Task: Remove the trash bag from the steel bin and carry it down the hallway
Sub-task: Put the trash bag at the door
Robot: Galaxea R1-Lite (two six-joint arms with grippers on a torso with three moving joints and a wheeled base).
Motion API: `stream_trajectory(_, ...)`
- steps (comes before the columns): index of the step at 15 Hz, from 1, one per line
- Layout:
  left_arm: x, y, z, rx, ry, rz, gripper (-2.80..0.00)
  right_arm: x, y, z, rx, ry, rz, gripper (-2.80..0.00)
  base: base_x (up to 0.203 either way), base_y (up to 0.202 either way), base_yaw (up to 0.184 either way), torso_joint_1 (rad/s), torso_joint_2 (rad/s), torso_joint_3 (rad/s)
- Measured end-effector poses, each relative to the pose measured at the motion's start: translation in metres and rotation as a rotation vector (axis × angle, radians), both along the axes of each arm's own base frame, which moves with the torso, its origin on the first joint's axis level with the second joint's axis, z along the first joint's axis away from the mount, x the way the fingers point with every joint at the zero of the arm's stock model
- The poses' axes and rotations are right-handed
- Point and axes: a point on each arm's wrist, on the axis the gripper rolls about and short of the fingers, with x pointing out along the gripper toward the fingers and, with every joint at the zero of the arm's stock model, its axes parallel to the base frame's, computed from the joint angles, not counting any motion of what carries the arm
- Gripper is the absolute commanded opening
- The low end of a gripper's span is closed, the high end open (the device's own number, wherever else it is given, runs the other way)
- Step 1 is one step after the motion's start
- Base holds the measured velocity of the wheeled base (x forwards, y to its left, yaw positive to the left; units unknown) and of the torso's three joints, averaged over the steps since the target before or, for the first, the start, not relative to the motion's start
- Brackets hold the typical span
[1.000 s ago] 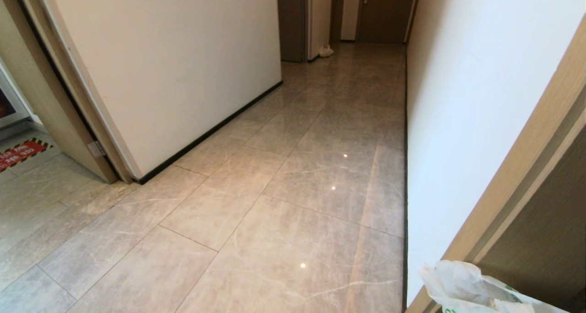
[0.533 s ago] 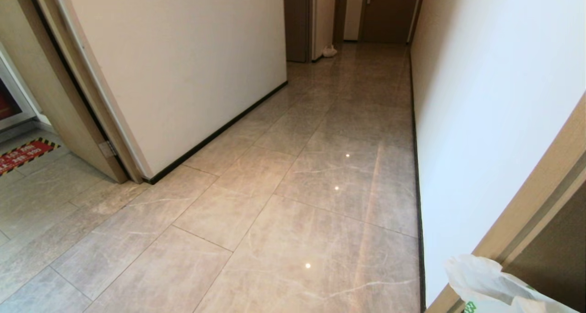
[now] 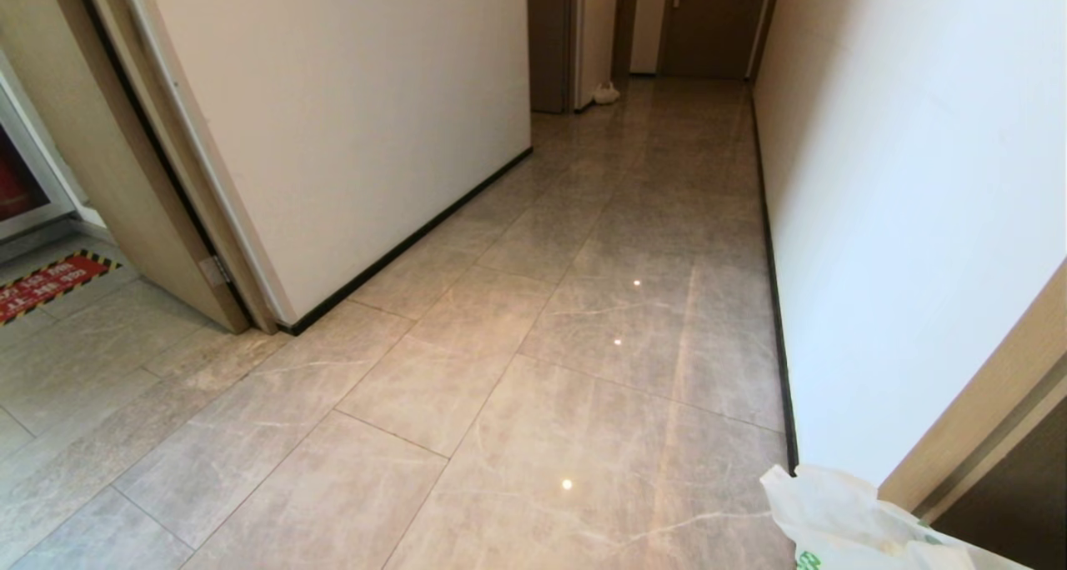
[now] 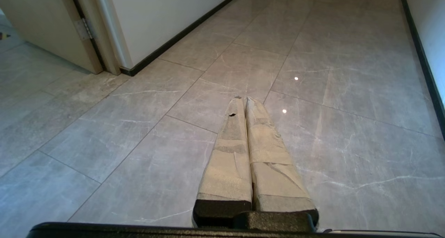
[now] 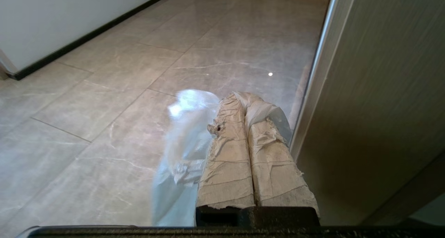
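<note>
The right gripper point(image 5: 243, 98), its two fingers wrapped in pale cream tape, is pressed fully closed on a fold of the trash bag point(image 5: 187, 133), a thin white, slightly see-through plastic bag. In the right wrist view the film bunches between the fingertips at the centre of the frame and hangs down to their left. The same bag's crumpled top shows in the lower right corner of the head view point(image 3: 842, 520), with a bit of green print at the bottom edge.

The left gripper point(image 4: 242, 100), taped the same way, sits at the lower centre of its wrist view with its fingers closed against each other and nothing between them.

Beyond both lies the hallway point(image 3: 583, 345), glossy grey-beige marble-look tiles running toward the upper centre of the head view between plain white walls with a thin black skirting point(image 3: 417, 237). A brown wood door frame point(image 3: 984, 420) rises at the right edge just behind the bag. A dark brown door point(image 3: 708, 20) closes the far end, and a small white bundle point(image 3: 606, 94) lies on the floor near it. At the left edge a red floor strip with yellow-black hazard edging point(image 3: 50, 282) shows.
</note>
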Motion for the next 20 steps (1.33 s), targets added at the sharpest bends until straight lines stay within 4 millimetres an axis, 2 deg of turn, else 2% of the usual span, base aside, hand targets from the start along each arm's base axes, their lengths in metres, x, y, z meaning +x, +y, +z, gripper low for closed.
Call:
stream_trajectory(12,0.0000,0.0000,0.0000,0.000,0.000,0.000,-2.80,0.0000,0.0000,0.0000,0.000,0.000,0.000,-2.80,0.000,0.000,0.000,0.000,0.00,0.000)
stream_trajectory(20,0.0000,0.0000,0.0000,0.001,0.000,0.000,-2.80,0.0000,0.0000,0.0000,-0.002,0.000,0.000,-2.80,-0.170,0.000,0.000,0.002,0.00,0.003)
